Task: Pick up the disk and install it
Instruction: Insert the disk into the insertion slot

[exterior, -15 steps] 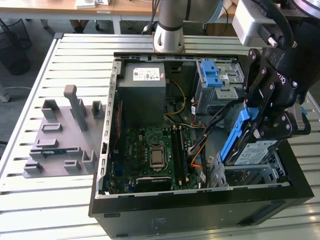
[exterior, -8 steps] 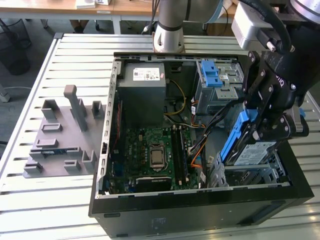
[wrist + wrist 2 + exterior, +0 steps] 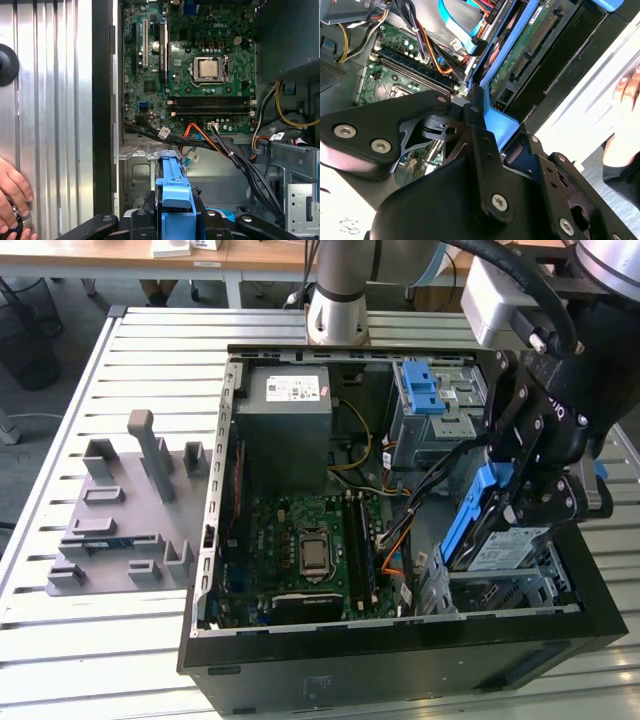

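One open black computer case (image 3: 400,650) lies on its side on the slatted metal surface (image 3: 150,350), and everything else is placed against it. In the exterior view, off the case's left wall, a grey holder plate (image 3: 110,530) with upright pegs and slots sits on the surface, near the case but apart from it. Behind the case's far wall stands the arm's base (image 3: 340,305).

Inside the case, the far left corner holds a grey power box (image 3: 283,405) with a white sticker. In front of it the green main board (image 3: 300,550) lies flat on the case floor. Coloured cables (image 3: 395,540) run from the board's right edge into the case's right half. Further right, against the far wall, a light-blue latch bracket (image 3: 425,390) sits on a metal drive cage (image 3: 455,410).

At the case's near right corner the claw (image 3: 512,502) is clenched on the disk (image 3: 497,548), gripping its blue frame by the edges. The disk hangs tilted, its lower end down at the metal bay (image 3: 520,590) in that corner; I cannot tell whether it touches the bay. In the second wrist view the black fingers (image 3: 480,145) press against the blue frame, and the disk's green circuit side faces the case's near wall.

In both wrist views a person's hand (image 3: 12,197) (image 3: 626,90) is outside the case's side wall; in the first wrist view it rests on the surface.
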Robot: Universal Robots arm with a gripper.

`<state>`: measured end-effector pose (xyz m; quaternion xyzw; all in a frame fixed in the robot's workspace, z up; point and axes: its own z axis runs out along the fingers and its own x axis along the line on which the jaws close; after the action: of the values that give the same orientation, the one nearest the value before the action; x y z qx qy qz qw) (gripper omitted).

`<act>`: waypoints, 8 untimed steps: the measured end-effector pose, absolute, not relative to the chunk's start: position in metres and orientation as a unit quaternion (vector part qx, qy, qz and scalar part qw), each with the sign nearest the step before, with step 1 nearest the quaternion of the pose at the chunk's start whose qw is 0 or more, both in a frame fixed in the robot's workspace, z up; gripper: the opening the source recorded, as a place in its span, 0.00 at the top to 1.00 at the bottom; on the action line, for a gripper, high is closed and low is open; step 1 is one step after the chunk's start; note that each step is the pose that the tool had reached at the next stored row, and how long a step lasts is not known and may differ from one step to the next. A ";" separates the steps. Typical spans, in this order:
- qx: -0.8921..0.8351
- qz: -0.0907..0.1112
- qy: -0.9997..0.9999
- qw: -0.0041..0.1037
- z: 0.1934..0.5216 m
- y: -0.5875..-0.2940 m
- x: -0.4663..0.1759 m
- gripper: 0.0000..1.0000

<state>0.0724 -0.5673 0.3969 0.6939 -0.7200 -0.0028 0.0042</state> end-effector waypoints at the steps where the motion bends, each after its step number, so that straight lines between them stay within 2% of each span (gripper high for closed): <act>1: 0.694 -0.003 -0.720 0.004 0.396 -0.567 0.072 0.64; 8: 0.694 -0.003 -0.720 0.004 0.393 -0.567 0.073 0.64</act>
<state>0.0726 -0.5673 0.3927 0.6939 -0.7201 -0.0028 0.0042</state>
